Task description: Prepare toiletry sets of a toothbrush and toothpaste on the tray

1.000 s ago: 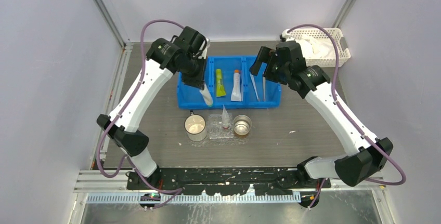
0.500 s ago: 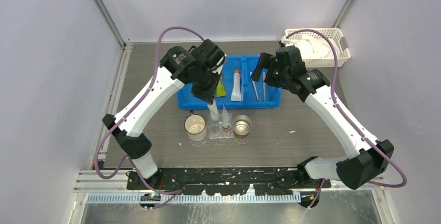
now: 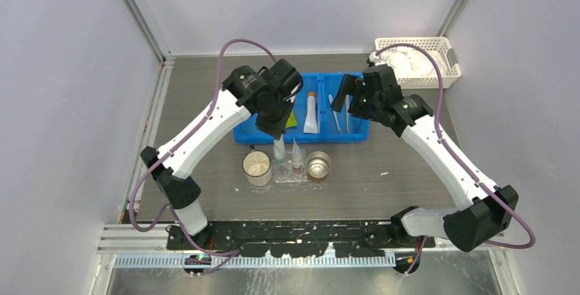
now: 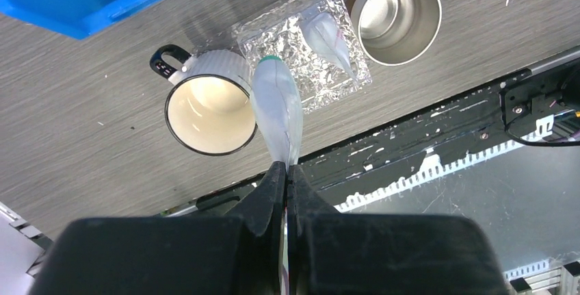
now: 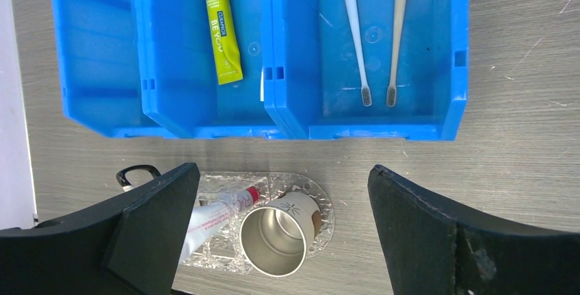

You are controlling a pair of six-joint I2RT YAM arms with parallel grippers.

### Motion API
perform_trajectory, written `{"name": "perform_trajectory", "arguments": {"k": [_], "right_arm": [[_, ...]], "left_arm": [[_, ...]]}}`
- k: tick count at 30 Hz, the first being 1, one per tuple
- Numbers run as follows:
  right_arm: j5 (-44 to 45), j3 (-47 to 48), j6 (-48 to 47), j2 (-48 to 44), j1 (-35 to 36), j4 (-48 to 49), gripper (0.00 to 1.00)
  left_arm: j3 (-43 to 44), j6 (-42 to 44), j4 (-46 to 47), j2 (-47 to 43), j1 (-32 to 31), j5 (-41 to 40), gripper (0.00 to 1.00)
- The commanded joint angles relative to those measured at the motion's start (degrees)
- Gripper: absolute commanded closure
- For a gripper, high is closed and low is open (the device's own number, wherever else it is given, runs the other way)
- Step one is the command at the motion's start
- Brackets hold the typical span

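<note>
The grey wood-grain tabletop (image 3: 205,103) carries a blue bin (image 3: 335,136), a white lattice basket (image 3: 448,69) far right, and nearer, a white mug (image 3: 257,168), clear tray (image 3: 291,175) and steel cup (image 3: 318,165), seemingly touching.

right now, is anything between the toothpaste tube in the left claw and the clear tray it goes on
Nothing visible blocks it. The left claw holds the green-capped white toothpaste tube over the small clear plastic tray, on its mug side. The red-capped white toothpaste tube sits further right; the steel cup stands on the tray's right end, the white mug at its left end.
</note>
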Motion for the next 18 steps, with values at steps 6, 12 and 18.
{"name": "perform_trajectory", "arguments": {"k": [6,12,18], "right_arm": [[-1.12,-0.85,-0.92,-1.67,-0.63,2.54,0.0],[-1.47,-1.65,-0.98,-1.58,-0.91,3.01,0.0],[-1.97,-2.62,-0.82,-1.69,-1.07,3.63,0.0]], "left_arm": [[-1.99,0.3,5.58,-0.9,-0.2,-0.52,0.99],[-2.75,0.4,6.57,-0.87,-0.2,-0.7,0.99],[-4.45,0.42,7.94,-1.06,-0.2,-0.68,0.99]]}}
